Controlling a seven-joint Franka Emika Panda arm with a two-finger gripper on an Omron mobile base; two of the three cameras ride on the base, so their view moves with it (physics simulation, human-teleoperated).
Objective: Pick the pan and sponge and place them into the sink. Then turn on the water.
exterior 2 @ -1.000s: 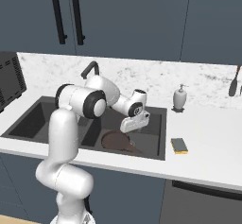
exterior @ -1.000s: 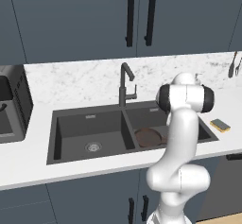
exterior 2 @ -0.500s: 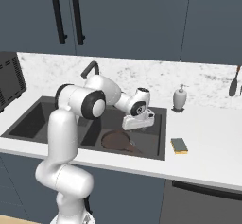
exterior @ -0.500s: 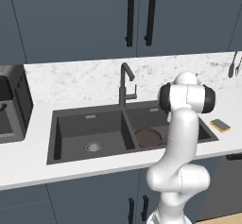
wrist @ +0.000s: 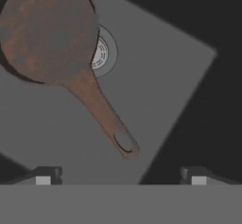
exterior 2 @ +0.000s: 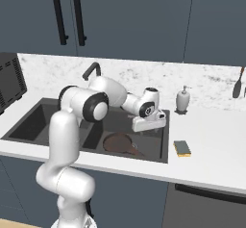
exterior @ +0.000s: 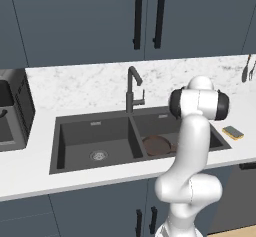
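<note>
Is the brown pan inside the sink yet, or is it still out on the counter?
Inside. The pan lies flat on the floor of the sink, in its right basin, partly covering the drain.

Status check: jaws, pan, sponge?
Gripper jaws open, empty, above sink. Pan down in right basin. Sponge on counter. Nothing blocking.

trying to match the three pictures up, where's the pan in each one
Left base view: the pan lies in the sink's right basin, just left of the arm.
Right base view: the pan is in the basin nearer the sponge, below the hand.
Hand view: the pan is upper left, handle running toward lower right.
Shared landmark: the drain that the pan partly covers.
</note>
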